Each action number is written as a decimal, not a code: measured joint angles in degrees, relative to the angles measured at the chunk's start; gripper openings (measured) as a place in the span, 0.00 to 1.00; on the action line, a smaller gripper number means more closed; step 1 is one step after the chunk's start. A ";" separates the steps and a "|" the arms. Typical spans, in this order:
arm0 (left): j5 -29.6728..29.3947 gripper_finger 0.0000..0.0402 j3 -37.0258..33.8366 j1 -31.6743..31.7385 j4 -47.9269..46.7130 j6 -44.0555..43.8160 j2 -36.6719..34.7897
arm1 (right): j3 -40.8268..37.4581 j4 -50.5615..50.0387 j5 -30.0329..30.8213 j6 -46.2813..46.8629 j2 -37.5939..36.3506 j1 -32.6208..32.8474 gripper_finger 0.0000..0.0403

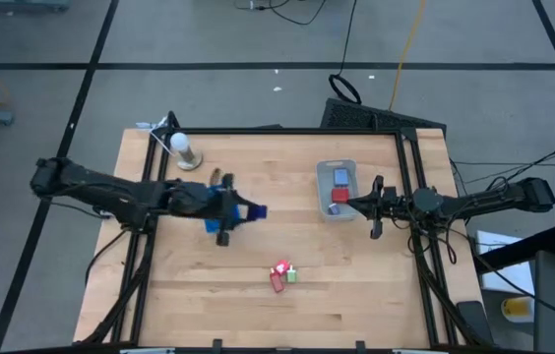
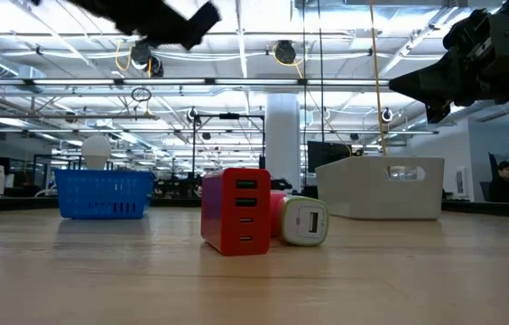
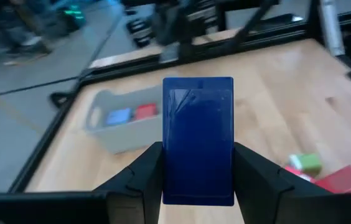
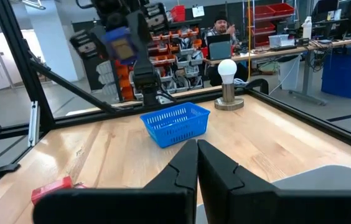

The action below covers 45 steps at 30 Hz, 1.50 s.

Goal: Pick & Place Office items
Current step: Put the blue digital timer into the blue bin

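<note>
Quick count for you, operator:
Arms: two
Blue block (image 3: 198, 140) held up: one
Blocks in the clear bin (image 1: 323, 187): three, two blue (image 1: 340, 177) and a red (image 1: 339, 196)
Loose on the table (image 1: 356, 285): red charger (image 2: 235, 211), one; pink charger, one; green-white plug (image 2: 304, 222), one
Blue basket (image 2: 103, 196): one
Light bulb (image 1: 179, 144): one

A light bulb (image 1: 178, 144) stands near the blue basket (image 2: 102, 195).

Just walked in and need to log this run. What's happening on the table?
The left gripper holds a blue block in the air above the table. The right gripper hangs shut beside the clear bin, which already holds a red and two blue pieces. A red charger, a pink one and a pale one remain on the table.
</note>
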 joint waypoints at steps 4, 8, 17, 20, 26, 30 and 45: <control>-5.59 0.38 -7.02 -1.26 3.46 -2.67 -8.09 | 0.00 0.01 0.02 0.02 0.23 0.00 0.01; -9.07 0.38 -14.38 -2.49 7.11 -5.62 -15.45 | 0.00 0.01 0.07 0.02 0.61 0.00 0.01; -11.55 0.38 -29.76 -2.57 18.93 -8.60 -29.70 | 0.00 0.05 0.15 0.00 1.53 -0.02 0.01; -14.19 0.38 -32.57 -2.56 19.72 -9.50 -34.35 | -0.01 0.03 0.15 0.02 1.66 -0.02 0.01; -15.64 0.38 -36.00 -2.55 19.08 -9.96 -41.33 | -0.02 0.01 0.19 -0.15 1.84 -0.02 0.01; -13.54 0.38 -38.67 -2.53 19.16 -9.98 -43.98 | -0.04 0.02 0.18 -0.15 1.84 -0.02 0.01; -14.39 0.38 -41.68 -2.29 21.07 -12.74 -45.28 | -0.02 0.44 0.20 0.44 1.90 -0.02 0.01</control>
